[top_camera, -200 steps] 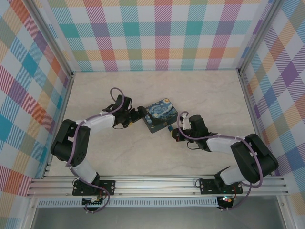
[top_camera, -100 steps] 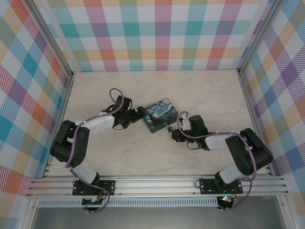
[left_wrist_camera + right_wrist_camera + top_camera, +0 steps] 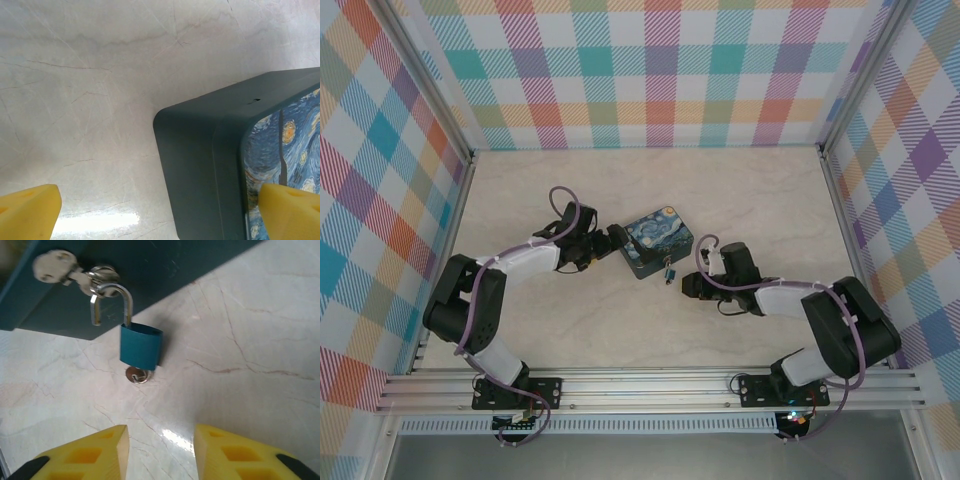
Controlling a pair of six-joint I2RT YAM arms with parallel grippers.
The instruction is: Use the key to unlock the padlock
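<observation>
i see the padlock (image 3: 141,346) hooked by its shackle through the tin's (image 3: 150,270) hasp (image 3: 75,275), one shackle leg free, key (image 3: 136,375) stuck in its underside. right gripper (image 3: 160,452) parted, empty, near it. left gripper (image 3: 160,215) spread wide astride the tin's corner.

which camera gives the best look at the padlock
Right wrist: the padlock hangs close up from the hasp of the tin, shackle free on one side, key under its body. Top external shows it as a speck beside the tin. Left wrist faces the tin's corner.
</observation>
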